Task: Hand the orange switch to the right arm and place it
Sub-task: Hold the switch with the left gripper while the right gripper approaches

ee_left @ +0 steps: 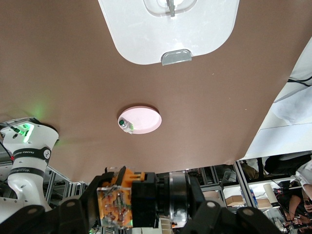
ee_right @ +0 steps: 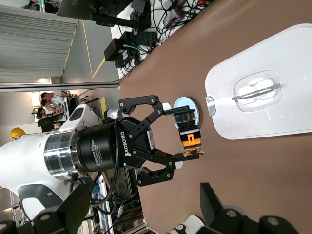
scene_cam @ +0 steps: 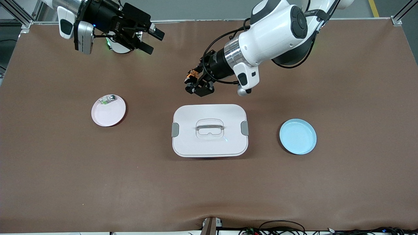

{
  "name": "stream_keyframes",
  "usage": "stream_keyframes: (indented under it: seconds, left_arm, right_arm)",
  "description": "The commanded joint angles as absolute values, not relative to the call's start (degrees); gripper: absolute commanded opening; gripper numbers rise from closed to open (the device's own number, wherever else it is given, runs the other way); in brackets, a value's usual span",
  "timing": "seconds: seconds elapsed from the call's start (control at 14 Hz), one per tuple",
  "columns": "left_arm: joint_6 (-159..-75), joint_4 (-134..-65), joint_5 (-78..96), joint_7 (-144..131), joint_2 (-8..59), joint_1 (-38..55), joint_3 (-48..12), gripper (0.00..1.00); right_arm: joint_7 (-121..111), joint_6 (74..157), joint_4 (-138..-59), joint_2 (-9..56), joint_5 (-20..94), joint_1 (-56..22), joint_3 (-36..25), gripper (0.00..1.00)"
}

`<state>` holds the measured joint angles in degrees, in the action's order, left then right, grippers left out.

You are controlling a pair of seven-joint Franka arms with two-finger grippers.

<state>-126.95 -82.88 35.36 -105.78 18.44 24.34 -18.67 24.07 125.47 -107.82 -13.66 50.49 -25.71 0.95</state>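
Nearest on the brown surface (scene_cam: 209,189): white lidded box (scene_cam: 209,130), centred; blue plate (scene_cam: 297,136) toward the left arm's end. Pink plate (scene_cam: 108,111) toward the right arm's end, slightly farther (small white, green and silver part (scene_cam: 107,99) on its rim area). Left tool (scene_cam: 195,83) raised over bare surface just past the box, clamped on the orange switch (scene_cam: 192,74). Right tool (scene_cam: 143,38) aloft near its base, fingers spread wide, holding nothing.
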Motion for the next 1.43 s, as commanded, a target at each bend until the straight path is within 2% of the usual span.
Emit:
stream_keyframes:
  seconds: [0.0, 1.35]
  left_arm:
    - [-127.6, -82.3, 34.0, -106.3, 18.8, 24.4, -18.6, 0.34]
    - [-127.6, -82.4, 34.0, -106.3, 18.7, 24.5, -18.6, 0.34]
  right_arm:
    - [24.3, 127.5, -108.5, -13.5, 51.5, -27.6, 0.4, 1.00]
    - [22.6, 137.5, -111.6, -9.1, 50.9, -32.6, 0.4, 1.00]
